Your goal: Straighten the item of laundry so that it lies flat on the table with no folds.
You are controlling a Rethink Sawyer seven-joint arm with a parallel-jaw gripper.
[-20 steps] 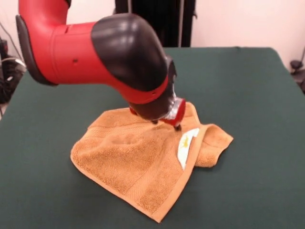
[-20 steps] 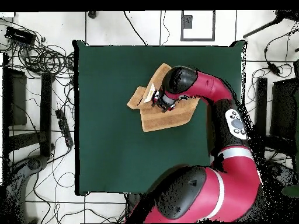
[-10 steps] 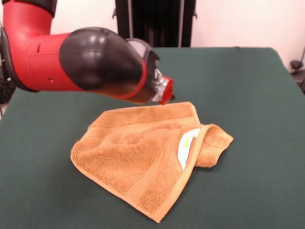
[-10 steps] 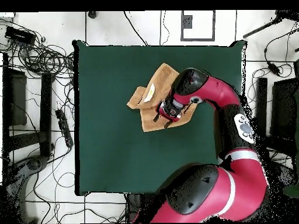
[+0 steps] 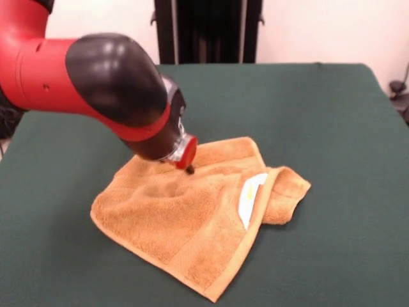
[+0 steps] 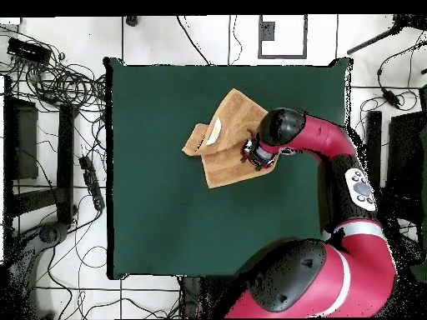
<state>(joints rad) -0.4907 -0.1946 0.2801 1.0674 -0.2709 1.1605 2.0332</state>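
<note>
Since half a second ago my arm (image 5: 96, 83) has come down and swung toward the left of the front view, so the fingers (image 5: 190, 169) now sit at the towel's surface instead of hanging above its far hem. They are open; only a dark tip shows under the red collar, touching or just above the cloth.

Going left to right in the front view: the worktop (image 5: 51, 256) is bare dark green at the left edge. Next comes the towel (image 5: 172, 224), orange-tan, lying roughly in the middle of the worktop and turned so a corner points at the near edge. Its left part spreads fairly flat, with a woven band running along the near right side. The tip rests on the towel's far portion, a little left of its centre line. Further right, the white tag (image 5: 249, 195) lies exposed along a fold line. Beyond the tag the towel's right corner (image 5: 287, 192) is doubled over on itself into a thick bunched flap, so the cloth is not yet flat there.

From overhead the towel (image 6: 225, 137) lies in the upper middle of the worktop (image 6: 167, 217), with the arm's wrist (image 6: 258, 154) over its right edge.
</note>
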